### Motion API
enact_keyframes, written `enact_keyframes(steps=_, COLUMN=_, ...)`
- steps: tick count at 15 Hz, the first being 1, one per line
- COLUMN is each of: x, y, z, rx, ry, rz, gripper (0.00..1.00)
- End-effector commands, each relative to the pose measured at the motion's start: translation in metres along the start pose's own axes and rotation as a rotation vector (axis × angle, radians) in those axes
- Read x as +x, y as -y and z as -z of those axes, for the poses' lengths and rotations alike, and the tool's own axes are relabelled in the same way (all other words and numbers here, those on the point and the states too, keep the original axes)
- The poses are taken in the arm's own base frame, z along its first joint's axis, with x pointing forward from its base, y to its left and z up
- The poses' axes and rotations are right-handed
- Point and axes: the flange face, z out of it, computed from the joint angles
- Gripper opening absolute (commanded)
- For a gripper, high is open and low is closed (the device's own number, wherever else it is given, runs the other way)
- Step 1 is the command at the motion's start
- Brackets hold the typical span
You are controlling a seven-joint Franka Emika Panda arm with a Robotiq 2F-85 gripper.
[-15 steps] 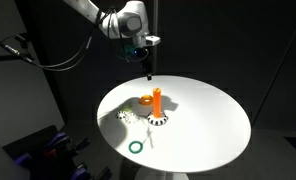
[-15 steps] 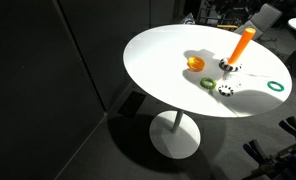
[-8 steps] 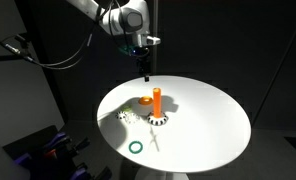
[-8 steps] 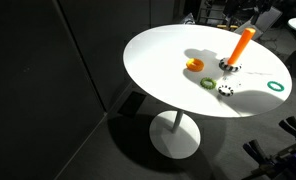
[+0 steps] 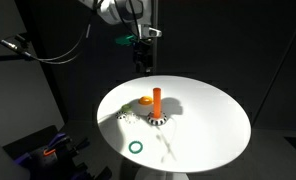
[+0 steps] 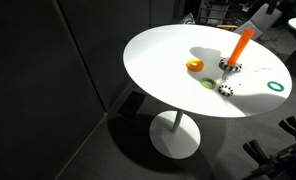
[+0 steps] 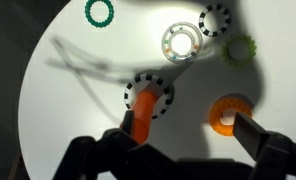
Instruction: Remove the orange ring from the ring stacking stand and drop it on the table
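The orange ring (image 5: 145,101) lies flat on the white tabletop (image 5: 208,125), off the ring stacking stand (image 5: 157,105) and near its checkered base; the wrist view shows a gap between them. The fingers (image 7: 260,138) hang well above the far part of the tabletop, spread wide with nothing between them. A dark green ring (image 5: 136,147) lies towards the near edge, while a black-and-white dashed ring (image 6: 225,89) and a pale green ring (image 6: 207,84) lie close to the stand
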Motion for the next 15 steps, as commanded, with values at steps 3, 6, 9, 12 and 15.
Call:
enact_keyframes(steps=3, x=-0.026, y=-0.023, z=0.037, rx=0.072, ry=0.018, rz=0.084, gripper=1.00)
enact_keyframes(steps=6, x=-0.040, y=-0.033, z=0.053, rx=0.111, ry=-0.013, rz=0.116, gripper=1.00)
enact_keyframes(steps=9, x=-0.057, y=-0.042, z=0.065, rx=0.139, ry=-0.037, rz=0.147, gripper=1.00)
enact_keyframes(steps=12, x=-0.069, y=-0.047, z=0.075, rx=0.149, ry=-0.054, rz=0.144, gripper=1.00)
enact_keyframes(steps=15, x=-0.063, y=-0.044, z=0.074, rx=0.130, ry=-0.051, rz=0.129, gripper=1.00)
